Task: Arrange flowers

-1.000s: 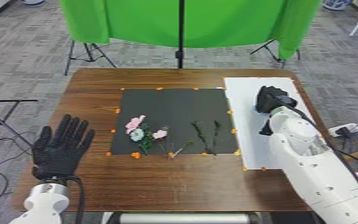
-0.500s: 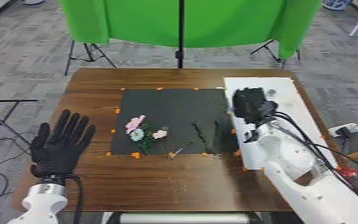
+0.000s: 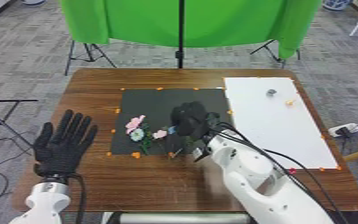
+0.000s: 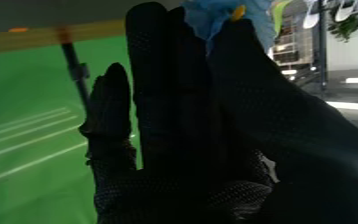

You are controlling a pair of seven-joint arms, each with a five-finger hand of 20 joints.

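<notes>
My right hand point(image 3: 191, 119) is over the right part of the black mat point(image 3: 149, 102), in the head view, and covers the dark green stems there. In the right wrist view the thumb of my right hand point(image 4: 238, 65) meets the straight fingers, with a blue flower point(image 4: 213, 17) pinched at the tips. A pink flower point(image 3: 135, 122), a pale blue-white flower point(image 3: 137, 134) and a smaller pink flower point(image 3: 159, 134) lie together on the mat's lower left part. My left hand point(image 3: 60, 145) is at the table's left side, fingers straight and spread.
A white board point(image 3: 264, 127) lies right of the mat, bearing a small grey piece point(image 3: 271, 92) and a small yellowish piece point(image 3: 290, 102). Orange tape marks edge the mat. Past the wooden table point(image 3: 158, 180) hangs a green cloth point(image 3: 131, 25).
My right hand has moved left from the white board to above the mat, uncovering the board's small pieces. My left hand has stayed nearly still; the flowers on the mat have not moved.
</notes>
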